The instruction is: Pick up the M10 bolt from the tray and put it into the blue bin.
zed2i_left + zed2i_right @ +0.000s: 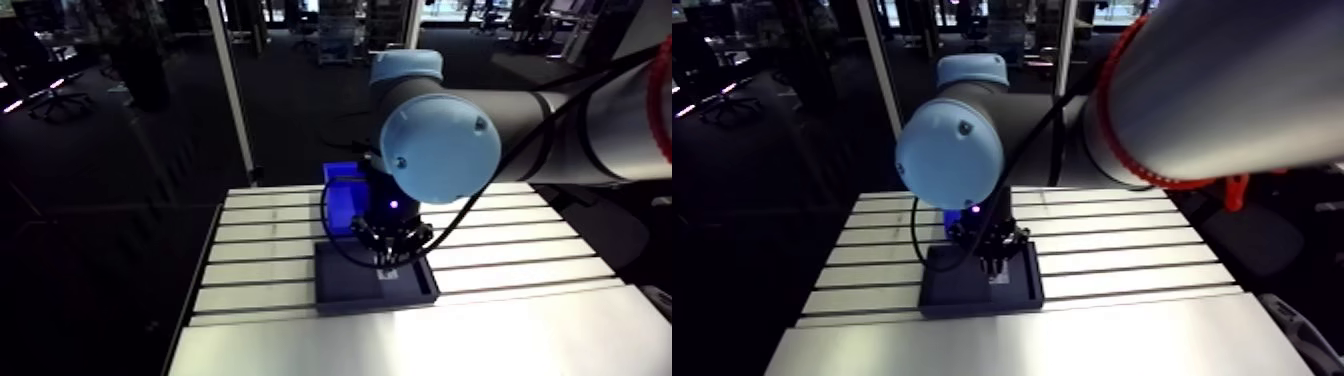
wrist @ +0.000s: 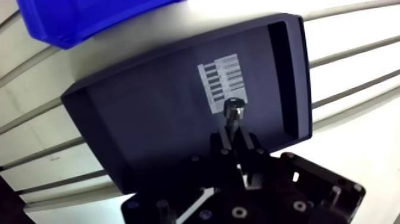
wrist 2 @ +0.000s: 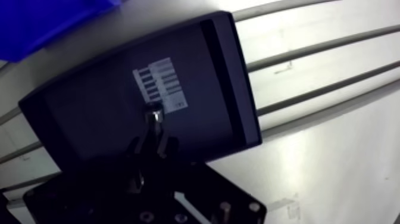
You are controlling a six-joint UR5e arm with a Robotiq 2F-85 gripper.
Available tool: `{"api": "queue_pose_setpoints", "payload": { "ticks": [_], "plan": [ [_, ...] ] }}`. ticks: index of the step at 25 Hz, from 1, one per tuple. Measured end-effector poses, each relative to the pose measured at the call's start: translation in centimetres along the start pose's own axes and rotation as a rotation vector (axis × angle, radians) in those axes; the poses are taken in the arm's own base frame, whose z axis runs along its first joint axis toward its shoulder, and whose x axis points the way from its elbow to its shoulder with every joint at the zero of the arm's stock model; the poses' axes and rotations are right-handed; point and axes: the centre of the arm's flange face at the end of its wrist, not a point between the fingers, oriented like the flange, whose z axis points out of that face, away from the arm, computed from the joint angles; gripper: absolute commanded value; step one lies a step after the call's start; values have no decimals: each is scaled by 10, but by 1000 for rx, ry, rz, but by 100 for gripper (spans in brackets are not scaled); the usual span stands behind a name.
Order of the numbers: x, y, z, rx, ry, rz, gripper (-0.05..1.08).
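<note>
A small metal bolt (image 2: 234, 109) with a round, socketed head sits clamped between the two dark fingers of the gripper (image 2: 234, 127), just above a shallow, matte black rectangular tray (image 2: 149, 119). A white printed label (image 2: 221, 82) lies on the tray floor. A glossy blue plastic bin (image 2: 83, 18) stands just beyond the tray on the ribbed aluminium table (image 2: 357, 77).

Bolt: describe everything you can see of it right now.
The bolt is dull grey metal with a round head. Its shank runs back between the two fingers of the gripper, which look shut on it, head pointing ahead. It is over the dark tray, by the white label; whether it touches the tray floor is unclear.
</note>
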Motion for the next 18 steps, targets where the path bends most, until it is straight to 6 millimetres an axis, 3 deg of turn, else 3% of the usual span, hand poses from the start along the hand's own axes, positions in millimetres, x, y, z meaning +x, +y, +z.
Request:
{"api": "queue_pose_setpoints", "payload": {
  "ticks": [8, 13, 18],
  "plan": [
    [-12, 0, -18, -8, -23, -12, 100],
    [-15, 3, -47, -7, -14, -50, 100],
    [-19, 5, -82, -6, -11, -194, 100]
  ]
}}
